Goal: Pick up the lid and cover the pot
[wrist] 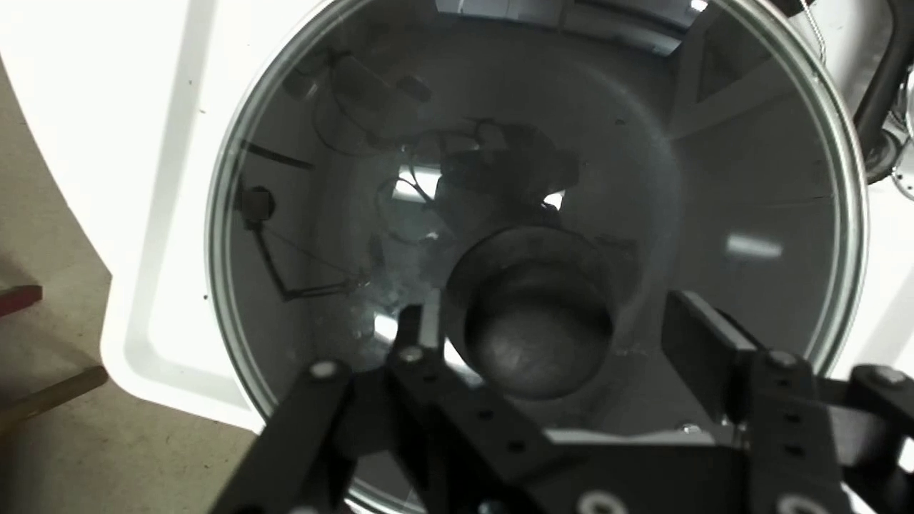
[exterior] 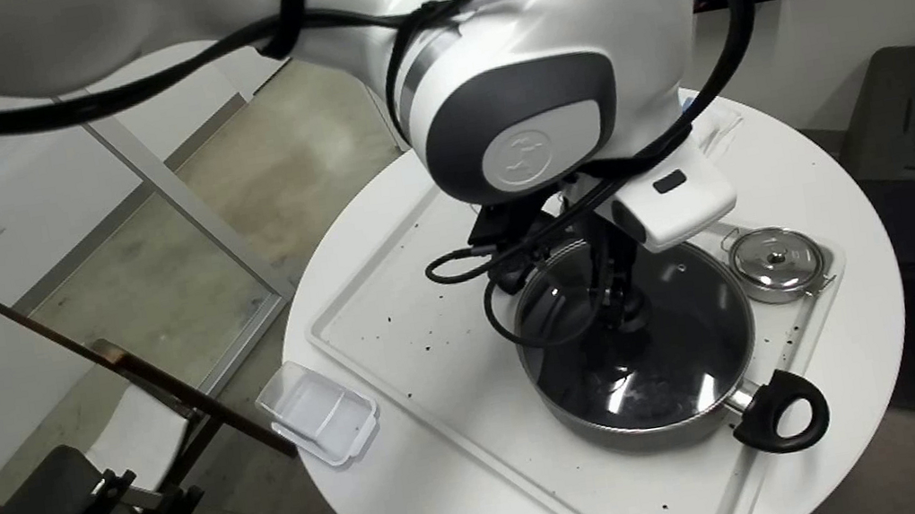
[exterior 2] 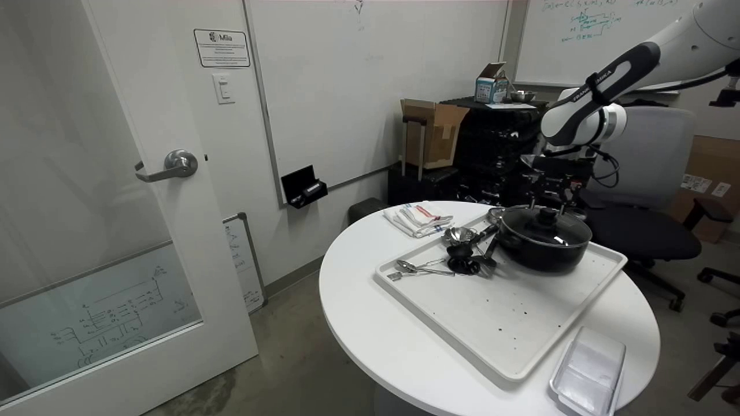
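Observation:
The round glass lid point(exterior: 685, 323) with its metal rim lies on the black pot point(exterior: 661, 435) in both exterior views. The pot's looped handle point(exterior: 780, 413) points outward. In an exterior view the lid point(exterior 2: 572, 231) sits level on the pot point(exterior 2: 540, 254), with its black knob point(exterior 2: 547, 216) upright. My gripper point(exterior 2: 547, 207) is over the lid, close to the knob. In the wrist view my gripper point(wrist: 564, 328) is open, with the knob point(wrist: 539, 328) appearing between the fingers, nearer the left one. A gap shows on the right. I cannot tell whether the fingertips are level with the knob.
The pot stands on a white tray point(exterior 2: 451, 312) on a round white table point(exterior 2: 358, 312). A small silvery round item point(exterior: 777, 262) is beside the pot. Utensils point(exterior 2: 462, 257) lie near it. A folded cloth point(exterior 2: 419, 218) and a clear plastic container point(exterior 2: 589, 370) are outside the tray.

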### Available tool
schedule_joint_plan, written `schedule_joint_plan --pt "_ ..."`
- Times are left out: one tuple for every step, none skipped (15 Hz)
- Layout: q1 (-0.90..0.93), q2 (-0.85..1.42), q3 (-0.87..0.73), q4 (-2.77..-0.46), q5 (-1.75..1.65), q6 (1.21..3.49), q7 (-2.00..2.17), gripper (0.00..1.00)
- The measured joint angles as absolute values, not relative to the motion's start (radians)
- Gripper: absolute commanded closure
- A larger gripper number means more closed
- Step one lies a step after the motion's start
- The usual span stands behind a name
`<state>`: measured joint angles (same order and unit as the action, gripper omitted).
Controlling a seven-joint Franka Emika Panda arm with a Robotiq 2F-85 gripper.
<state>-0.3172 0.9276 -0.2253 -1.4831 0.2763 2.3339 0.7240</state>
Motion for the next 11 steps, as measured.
schedule_joint_plan --pt "-0.317 0.923 -0.224 -1.485 0.276 2.334 0.724 0.0" --pt "-0.317 0.917 -0.224 -1.487 0.276 2.334 0.724 0.0" --pt "-0.316 0.913 -0.223 -1.49 0.276 2.334 0.724 0.0" --pt "-0.315 0.909 -0.223 -1.491 0.276 2.334 0.723 0.0" --pt "-0.315 0.907 -0.222 -1.492 0.276 2.334 0.723 0.0" --pt "-0.314 0.905 -0.222 -1.493 0.276 2.334 0.723 0.0" --pt "-0.313 0.904 -0.221 -1.494 0.276 2.334 0.723 0.0" --pt "-0.312 0.902 -0.221 -1.496 0.276 2.334 0.723 0.0" --pt "-0.311 0.902 -0.222 -1.496 0.276 2.334 0.723 0.0" --pt "-0.312 0.903 -0.222 -1.496 0.276 2.334 0.723 0.0" --pt "-0.312 0.903 -0.223 -1.496 0.276 2.334 0.723 0.0"
